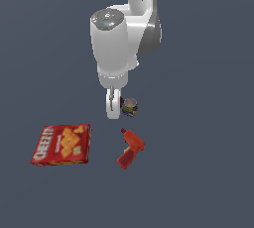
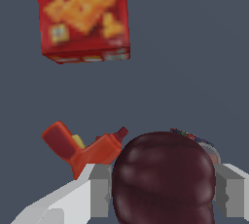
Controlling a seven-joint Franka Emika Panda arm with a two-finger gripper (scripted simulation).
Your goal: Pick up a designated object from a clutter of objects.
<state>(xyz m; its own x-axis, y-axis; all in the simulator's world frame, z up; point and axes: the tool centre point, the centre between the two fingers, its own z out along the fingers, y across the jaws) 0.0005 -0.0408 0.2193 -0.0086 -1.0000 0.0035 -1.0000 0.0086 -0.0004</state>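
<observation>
The designated object, a dark maroon ball [image 2: 164, 179], fills the space between my gripper [image 2: 163, 196], whose grey fingers [image 2: 99, 196] press on it from both sides. In the exterior view the gripper [image 1: 113, 107] hangs low under the white arm, and only a dark sliver of the maroon ball [image 1: 121, 101] peeks out beside it. A can [image 1: 130, 107] sits right next to it, touching or nearly so; its edge [image 2: 194, 137] shows behind the maroon ball. I cannot tell whether the maroon ball is off the floor.
A red-orange drill-shaped thing [image 1: 130, 148] [image 2: 85, 150] lies just in front of the gripper. The red Cheez-It box [image 1: 62, 144] [image 2: 83, 17] lies flat toward the exterior view's left. The floor is a plain dark grey-blue.
</observation>
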